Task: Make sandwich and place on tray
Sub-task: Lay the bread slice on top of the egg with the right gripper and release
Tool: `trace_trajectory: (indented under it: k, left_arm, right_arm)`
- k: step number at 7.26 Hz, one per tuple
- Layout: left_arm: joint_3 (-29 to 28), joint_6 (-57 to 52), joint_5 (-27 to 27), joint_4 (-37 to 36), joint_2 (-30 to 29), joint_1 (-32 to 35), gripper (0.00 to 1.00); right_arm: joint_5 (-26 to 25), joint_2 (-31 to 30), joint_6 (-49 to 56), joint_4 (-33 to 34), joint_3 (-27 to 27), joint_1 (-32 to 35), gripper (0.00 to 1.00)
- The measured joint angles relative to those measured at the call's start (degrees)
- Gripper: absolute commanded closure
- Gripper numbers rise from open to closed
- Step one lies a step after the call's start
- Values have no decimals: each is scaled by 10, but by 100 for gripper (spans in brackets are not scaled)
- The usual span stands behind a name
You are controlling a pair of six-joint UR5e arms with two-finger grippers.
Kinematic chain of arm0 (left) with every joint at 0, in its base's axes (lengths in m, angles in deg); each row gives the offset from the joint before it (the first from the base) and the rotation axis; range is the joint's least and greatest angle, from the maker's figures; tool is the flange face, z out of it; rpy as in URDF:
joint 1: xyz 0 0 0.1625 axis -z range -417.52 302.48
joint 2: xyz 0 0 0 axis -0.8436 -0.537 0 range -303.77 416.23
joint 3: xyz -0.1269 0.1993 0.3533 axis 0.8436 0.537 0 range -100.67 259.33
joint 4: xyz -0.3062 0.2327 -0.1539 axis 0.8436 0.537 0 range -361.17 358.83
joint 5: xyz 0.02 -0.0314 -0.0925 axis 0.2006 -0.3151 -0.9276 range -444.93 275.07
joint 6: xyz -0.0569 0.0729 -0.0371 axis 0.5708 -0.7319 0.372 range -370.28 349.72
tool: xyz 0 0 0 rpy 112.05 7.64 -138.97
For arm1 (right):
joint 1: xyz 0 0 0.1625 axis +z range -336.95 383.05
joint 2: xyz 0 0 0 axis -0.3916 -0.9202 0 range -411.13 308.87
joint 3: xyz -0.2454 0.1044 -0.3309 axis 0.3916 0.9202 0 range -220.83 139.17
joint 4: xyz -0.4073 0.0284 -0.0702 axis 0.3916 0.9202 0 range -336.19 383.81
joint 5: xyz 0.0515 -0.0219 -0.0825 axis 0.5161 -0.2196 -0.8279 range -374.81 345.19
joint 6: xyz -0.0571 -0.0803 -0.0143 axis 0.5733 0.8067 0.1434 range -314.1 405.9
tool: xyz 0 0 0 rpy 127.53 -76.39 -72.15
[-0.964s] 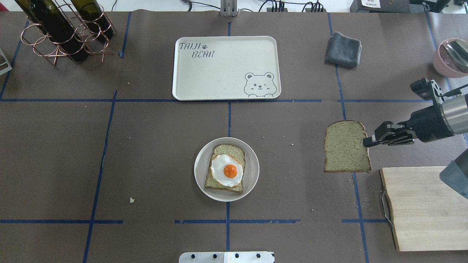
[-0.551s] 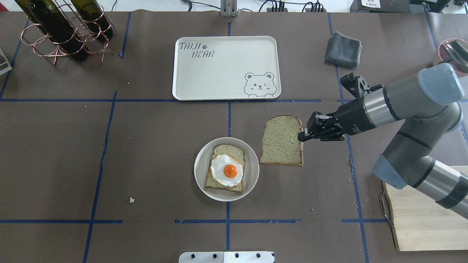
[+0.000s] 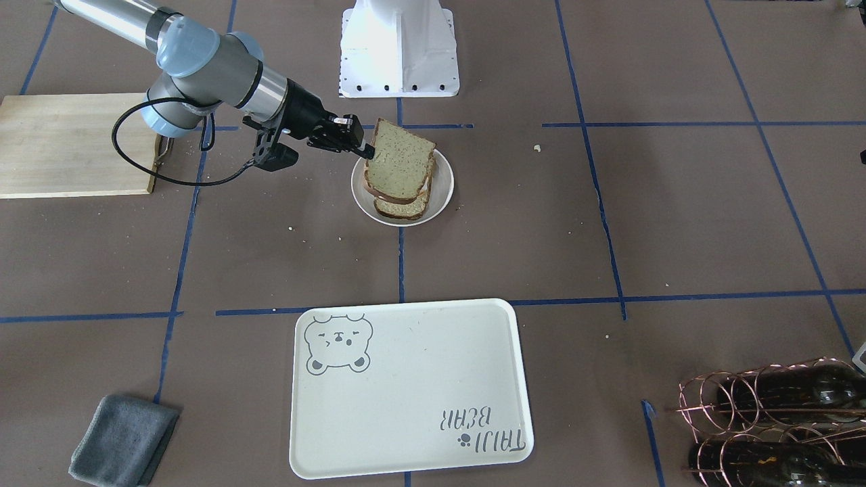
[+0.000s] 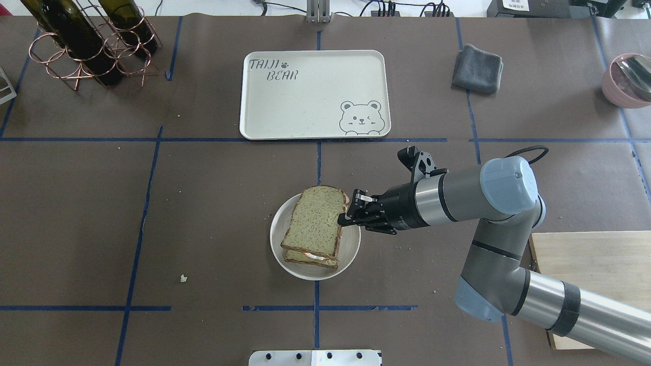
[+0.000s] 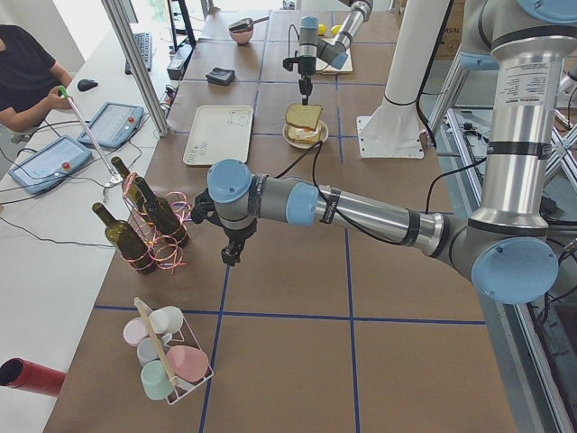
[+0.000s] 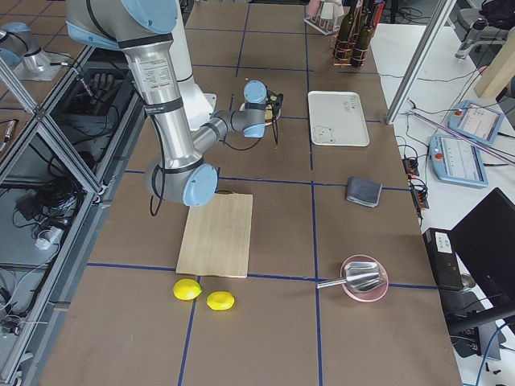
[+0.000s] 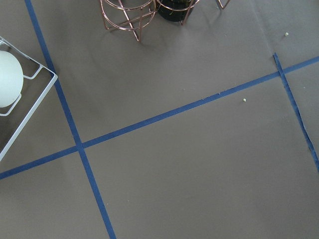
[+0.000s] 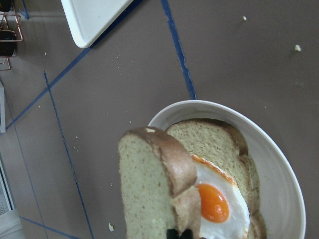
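Note:
My right gripper (image 4: 346, 217) is shut on the edge of a tan bread slice (image 4: 314, 221) and holds it tilted over the small round white plate (image 4: 352, 244). On the plate lies the other slice (image 4: 311, 259) with the fried egg, which the held slice hides from overhead. The right wrist view shows the egg (image 8: 214, 201) beside the held slice (image 8: 149, 189). The white bear tray (image 4: 315, 94) lies beyond the plate with nothing on it. My left gripper (image 5: 233, 255) hangs over bare table near the bottle rack; I cannot tell if it is open.
A copper rack with wine bottles (image 4: 91, 40) stands at the far left. A grey cloth (image 4: 478, 68) and a pink bowl (image 4: 628, 81) are at the far right. The wooden cutting board (image 4: 585, 264) lies under my right arm. Two lemons (image 6: 187, 289) sit past the board.
My right gripper has carried the bread slice leftwards from near the cutting board to over the plate. The slice now covers the egg in the overhead view.

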Motion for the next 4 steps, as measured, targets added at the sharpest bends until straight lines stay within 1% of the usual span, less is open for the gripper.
trace_trajectory:
  k: [3,4]
  left_arm:
    - [5,1,0,-1,0,0,0]
    - [6,1,0,-1,0,0,0]
  right_arm:
    - [-11,5,0,4,16,-12,100]
    - [-11,10,1,4,25,-13,76]
